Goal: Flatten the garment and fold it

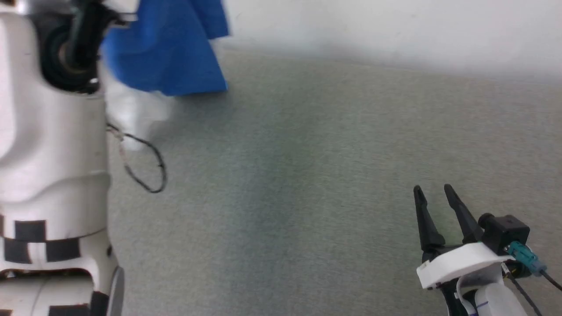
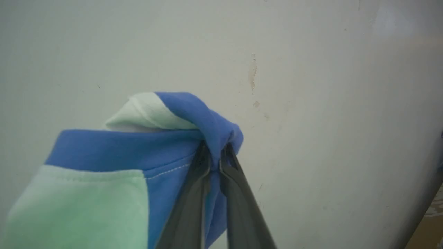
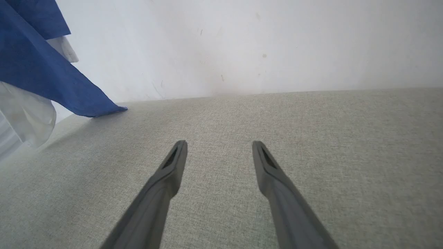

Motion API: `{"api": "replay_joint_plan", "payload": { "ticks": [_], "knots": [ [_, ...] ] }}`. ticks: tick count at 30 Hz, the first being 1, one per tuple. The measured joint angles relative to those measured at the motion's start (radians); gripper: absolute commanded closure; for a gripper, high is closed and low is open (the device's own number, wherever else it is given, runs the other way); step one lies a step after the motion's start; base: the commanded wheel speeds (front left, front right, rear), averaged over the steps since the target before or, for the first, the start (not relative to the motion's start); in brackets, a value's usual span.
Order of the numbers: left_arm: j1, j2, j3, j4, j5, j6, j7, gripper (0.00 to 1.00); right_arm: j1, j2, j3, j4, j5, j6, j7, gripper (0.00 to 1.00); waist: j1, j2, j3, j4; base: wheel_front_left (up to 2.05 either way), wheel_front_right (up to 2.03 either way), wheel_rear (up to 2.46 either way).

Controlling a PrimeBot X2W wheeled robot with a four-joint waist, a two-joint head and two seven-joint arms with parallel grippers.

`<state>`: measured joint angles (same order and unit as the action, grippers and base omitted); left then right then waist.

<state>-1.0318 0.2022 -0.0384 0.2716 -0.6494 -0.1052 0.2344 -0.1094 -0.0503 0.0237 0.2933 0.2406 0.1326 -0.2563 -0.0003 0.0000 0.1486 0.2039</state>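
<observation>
The grey woven surface (image 1: 329, 175) stretches across the scene, backed by a pale wall (image 1: 395, 26). The garment (image 1: 167, 52) hangs lifted at the far left, blue sleeve and white body drooping, with one blue corner seemingly brushing the surface. I judge it is held high so its weight unfurls it before spreading. The left hand (image 2: 214, 155) is pinched tight on a bunched blue fold. The right hand (image 1: 433, 188) hovers low, well apart from the garment, its fingers spread wide and empty, probably ready to take a second corner.
</observation>
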Motion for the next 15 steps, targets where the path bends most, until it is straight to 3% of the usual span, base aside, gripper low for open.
{"api": "replay_joint_plan", "payload": {
  "ticks": [6, 15],
  "knots": [
    [0.023, -0.068, -0.091, -0.012, -0.046, -0.009, 0.064, 1.00, 0.030, -0.001, -0.024, 0.002, 0.007, 0.000, 0.000, 0.00, 0.0002, 0.0000, -0.027, -0.067, 0.00, 0.00, 0.00],
    [0.260, -0.141, -0.291, 0.070, -0.116, -0.016, 0.092, 1.00, 0.036, -0.001, -0.047, 0.000, 0.004, 0.000, 0.000, 0.00, 0.0003, 0.0000, -0.031, -0.142, 0.00, 0.00, 0.00]
  ]
}}
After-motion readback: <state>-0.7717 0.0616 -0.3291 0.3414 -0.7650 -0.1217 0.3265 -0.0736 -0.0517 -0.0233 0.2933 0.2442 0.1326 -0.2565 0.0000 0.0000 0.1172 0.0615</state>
